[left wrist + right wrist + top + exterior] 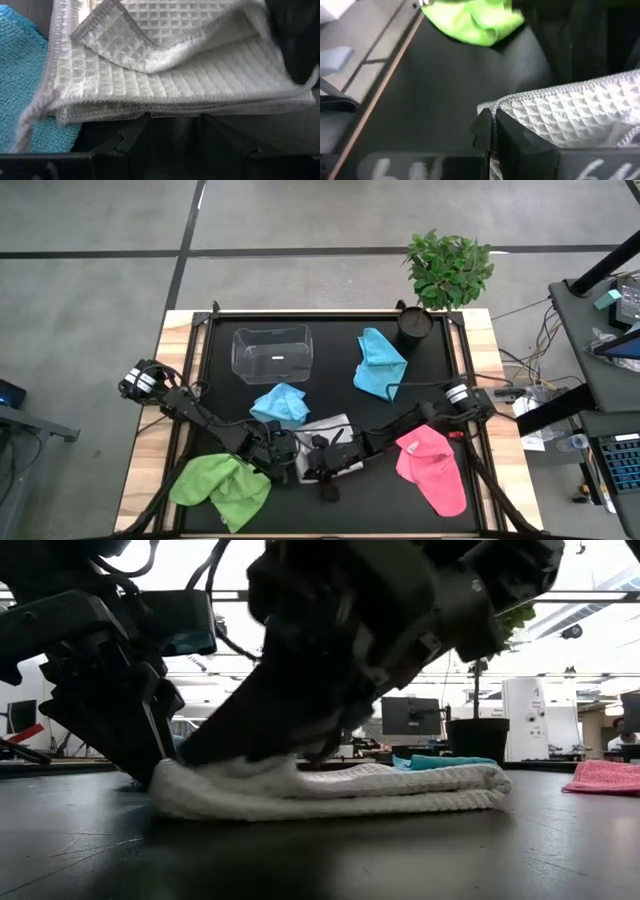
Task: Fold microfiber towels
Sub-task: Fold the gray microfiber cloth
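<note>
Clearly the work is only begun: the pale grey-white waffle-weave towel (325, 427) lies near the front middle of the black table mat (215, 395), doubled over in part, with one corner flap turned back on itself in the left wrist view, so its fold is not finished. The right gripper (492, 131) has its jaws pinched tight on that towel's edge. The left gripper (278, 450) sits just beside the same towel at its other side, jaws part-way apart; whether they hold cloth I cannot tell. The other four look untouched and crumpled: a lime green microfiber cloth (222, 488) at the front left, a pink one (432, 466) at the front right, a light blue one (280, 403) touching the white towel, and another light blue (379, 363) farther back. A clear plastic tub (272, 351) stands empty behind them.
</note>
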Robot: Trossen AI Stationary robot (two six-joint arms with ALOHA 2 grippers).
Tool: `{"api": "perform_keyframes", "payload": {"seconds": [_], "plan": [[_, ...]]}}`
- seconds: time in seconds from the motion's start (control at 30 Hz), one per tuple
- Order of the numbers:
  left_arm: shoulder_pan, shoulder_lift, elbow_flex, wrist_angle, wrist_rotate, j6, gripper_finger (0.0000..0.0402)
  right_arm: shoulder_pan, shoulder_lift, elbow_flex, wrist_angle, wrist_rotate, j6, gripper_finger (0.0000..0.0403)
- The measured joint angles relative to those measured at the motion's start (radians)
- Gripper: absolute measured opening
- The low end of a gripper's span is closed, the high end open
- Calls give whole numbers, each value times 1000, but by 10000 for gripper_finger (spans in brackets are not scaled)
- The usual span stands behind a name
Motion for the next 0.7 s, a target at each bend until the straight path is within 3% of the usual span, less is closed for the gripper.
{"api": "perform_keyframes", "payload": {"seconds": [0.27, 0.7], "plan": [[0, 0, 0, 0, 0, 0, 157, 0, 29, 52, -68, -3, -5, 26], [0, -42, 23, -41, 85, 0, 157, 3, -88, 51, -231, -7, -82, 154]]}}
